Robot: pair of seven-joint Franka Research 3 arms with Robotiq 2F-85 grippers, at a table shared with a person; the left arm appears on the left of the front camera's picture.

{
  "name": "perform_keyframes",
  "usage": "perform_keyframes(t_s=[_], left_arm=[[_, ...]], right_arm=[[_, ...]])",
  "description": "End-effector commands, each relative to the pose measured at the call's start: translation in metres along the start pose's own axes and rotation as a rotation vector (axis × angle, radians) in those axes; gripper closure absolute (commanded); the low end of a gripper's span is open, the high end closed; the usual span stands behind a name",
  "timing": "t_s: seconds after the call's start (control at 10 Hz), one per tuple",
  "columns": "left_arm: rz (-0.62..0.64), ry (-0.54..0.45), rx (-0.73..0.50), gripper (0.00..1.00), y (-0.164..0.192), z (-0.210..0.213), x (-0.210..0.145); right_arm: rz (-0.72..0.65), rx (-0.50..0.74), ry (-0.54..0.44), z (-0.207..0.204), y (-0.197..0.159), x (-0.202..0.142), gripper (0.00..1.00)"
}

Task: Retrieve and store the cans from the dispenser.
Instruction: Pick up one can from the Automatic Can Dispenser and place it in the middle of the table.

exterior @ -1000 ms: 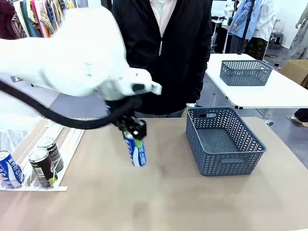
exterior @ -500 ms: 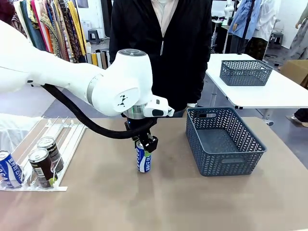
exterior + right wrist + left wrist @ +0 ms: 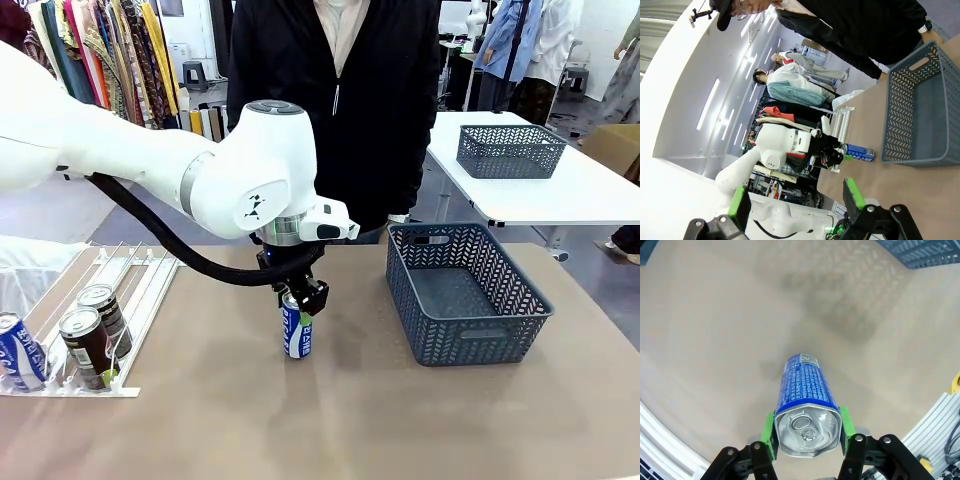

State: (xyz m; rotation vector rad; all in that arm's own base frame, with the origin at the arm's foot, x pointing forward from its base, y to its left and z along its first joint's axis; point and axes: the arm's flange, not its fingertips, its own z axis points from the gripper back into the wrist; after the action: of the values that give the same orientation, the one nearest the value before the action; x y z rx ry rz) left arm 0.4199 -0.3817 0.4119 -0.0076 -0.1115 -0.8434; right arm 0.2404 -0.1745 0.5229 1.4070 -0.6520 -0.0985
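- Two green pads [image 3: 769, 434] on the left gripper [image 3: 807, 429] are squeezed against opposite sides of a blue-and-white can [image 3: 805, 385], right up by its silver top. The jaws are closed to the can's width and hold nothing else.
- From the front, that gripper points straight down and the can hangs upright under it, base right at the table [image 3: 350, 420]. I can't tell whether the base actually rests on the table.
- Off to the gripper's right, a little apart from the can, sits a dark grey lattice basket [image 3: 480, 345] with nothing inside that I can see.
- Well over to the gripper's left, at the table's edge, is the white dispenser [image 3: 145, 285] with its long rails. Three cans stand at its near end — two dark cans [image 3: 88, 348] close together and a blue can [image 3: 20, 352] one lane further out.
- Straight past the gripper, at the far side of the table, a person [image 3: 340, 100] in a dark jacket stands facing it.
- Further right and behind, a second basket [image 3: 510, 150] sits on a separate white table [image 3: 590, 195].
- The right gripper [image 3: 796, 200] is far from all this — fingers spread wide, nothing between them. Its camera looks sideways across the table at the left arm, the can and the basket.
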Motion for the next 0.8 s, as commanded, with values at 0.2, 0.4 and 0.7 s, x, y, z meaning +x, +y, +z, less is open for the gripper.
perform_keyframes(t_s=[0.2, 0.4, 0.7], left_arm=[[0.079, -0.016, 0.014, 0.00, 0.004, 0.030, -0.013], [0.105, -0.067, -0.017, 0.00, 0.006, 0.091, -0.055], [0.038, -0.135, -0.219, 0.00, 0.040, 0.165, -0.175]], right_arm=[[0.019, 0.017, -0.013, -0.001, 0.003, 0.004, 0.00], [0.019, 0.017, -0.013, -0.001, 0.003, 0.004, 0.00], [0.019, 0.017, -0.013, -0.001, 0.003, 0.004, 0.00]])
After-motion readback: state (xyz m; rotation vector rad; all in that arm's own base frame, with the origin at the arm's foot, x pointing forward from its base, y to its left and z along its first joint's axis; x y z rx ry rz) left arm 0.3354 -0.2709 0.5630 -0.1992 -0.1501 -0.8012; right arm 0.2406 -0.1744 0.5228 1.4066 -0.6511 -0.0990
